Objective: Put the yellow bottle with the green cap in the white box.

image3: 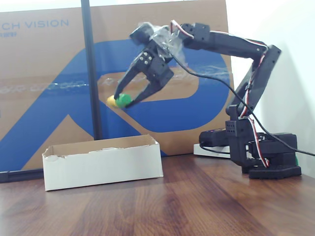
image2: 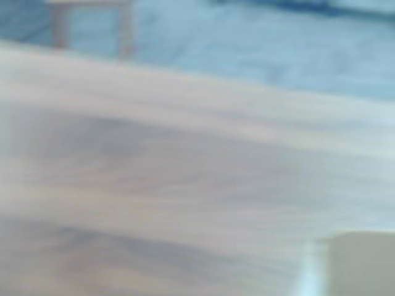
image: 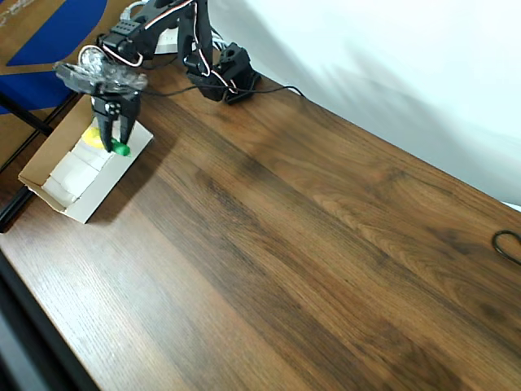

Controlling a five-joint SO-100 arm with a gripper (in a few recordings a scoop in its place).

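The tiny yellow bottle with the green cap hangs in the air well above the white box, lying sideways between the fingers of my black gripper, which is shut on it. From overhead the bottle and my gripper sit over the far end of the box, the green cap pointing toward the box's right wall. White paper padding lines the box bottom. The wrist view is blurred and shows wood grain with a pale corner at lower right.
A large brown-and-blue cardboard sheet stands behind the box, with a black pole in front of it. The arm's base stands at the table's back. Open wooden tabletop stretches to the right. A black cable loop lies at the far right edge.
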